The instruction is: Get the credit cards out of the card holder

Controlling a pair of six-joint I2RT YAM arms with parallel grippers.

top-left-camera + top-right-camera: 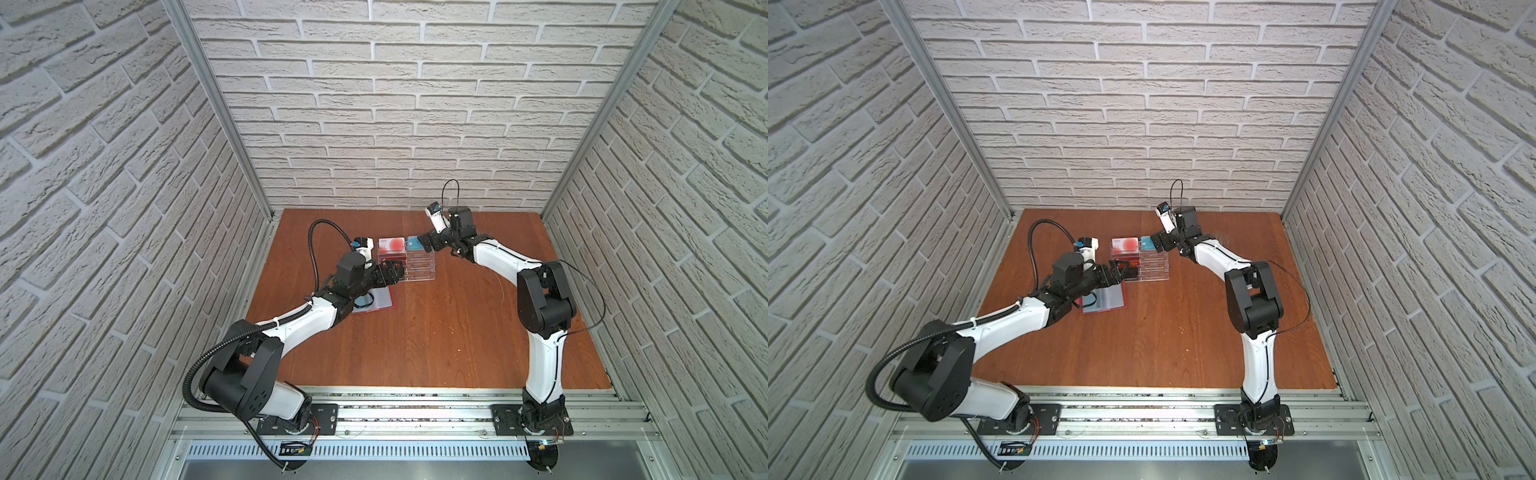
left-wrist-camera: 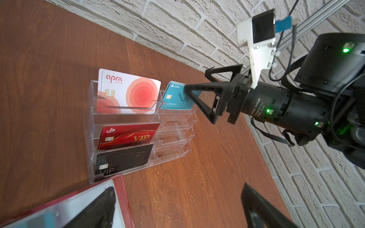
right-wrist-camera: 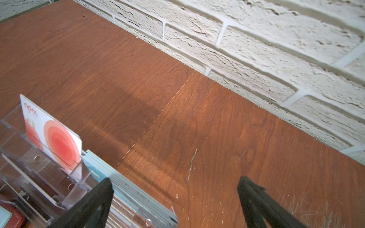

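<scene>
You have the red card [image 2: 128, 136] and teal card [image 2: 173, 96] in the stand [image 2: 177, 136], holder [image 2: 123, 199] open; left gripper [image 1: 394, 274] and right gripper [image 2: 195, 80] wide, empty.

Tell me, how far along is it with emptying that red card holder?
Looks mostly done: the red card and teal card stand in the clear stand, and the card holder lies open. In hand: nothing; the left gripper and right gripper are both open. Left: a teal shape seems still in a sleeve.
</scene>
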